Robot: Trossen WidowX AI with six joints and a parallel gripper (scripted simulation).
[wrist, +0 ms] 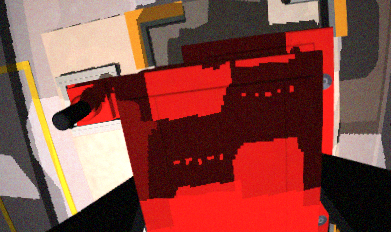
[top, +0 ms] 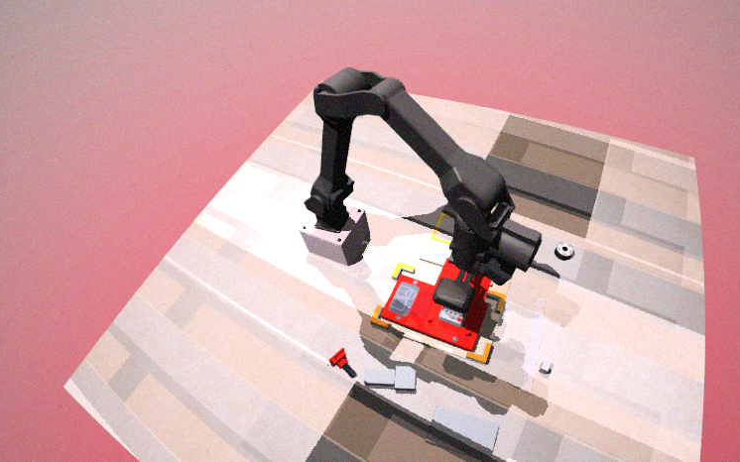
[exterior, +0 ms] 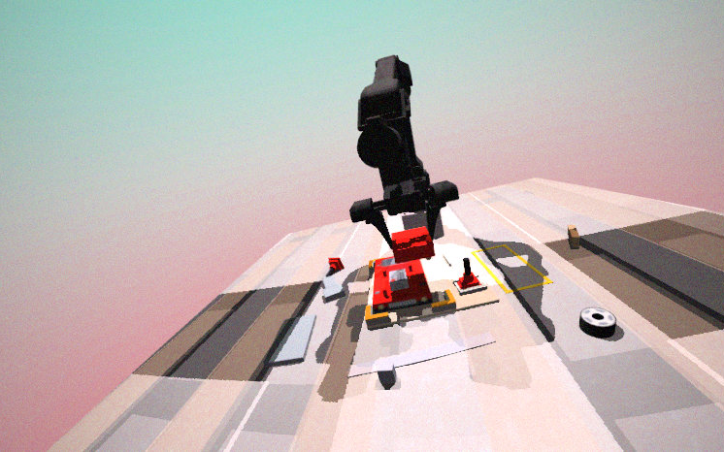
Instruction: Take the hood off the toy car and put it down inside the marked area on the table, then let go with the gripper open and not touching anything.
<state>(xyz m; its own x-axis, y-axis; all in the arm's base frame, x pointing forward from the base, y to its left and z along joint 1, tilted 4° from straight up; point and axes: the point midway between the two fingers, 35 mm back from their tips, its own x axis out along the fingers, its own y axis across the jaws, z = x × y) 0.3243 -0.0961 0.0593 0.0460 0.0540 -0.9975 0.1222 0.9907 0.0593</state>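
Observation:
The red hood (exterior: 412, 244) (wrist: 214, 205) is off the toy car and held above it, slightly tilted in the exterior view. My gripper (exterior: 411, 241) (wrist: 225, 173) is shut on the hood, one black finger on each side. The red toy car (top: 419, 322) (exterior: 382, 287) stands below, with its grey engine part uncovered. The marked area, a yellow outline (top: 437, 227) (exterior: 529, 286) (wrist: 55, 150), lies to the right of the car in the exterior view. The arm hides part of it in the top view.
A red-based lever with a black handle (exterior: 466, 266) (wrist: 69, 115) stands between car and marked area. Orange corner brackets (top: 479, 355) (exterior: 377, 319) surround the car. A wheel (top: 557, 254) (exterior: 596, 330), a wooden block (exterior: 573, 237) and a pale plate (top: 464, 428) (exterior: 299, 343) lie around.

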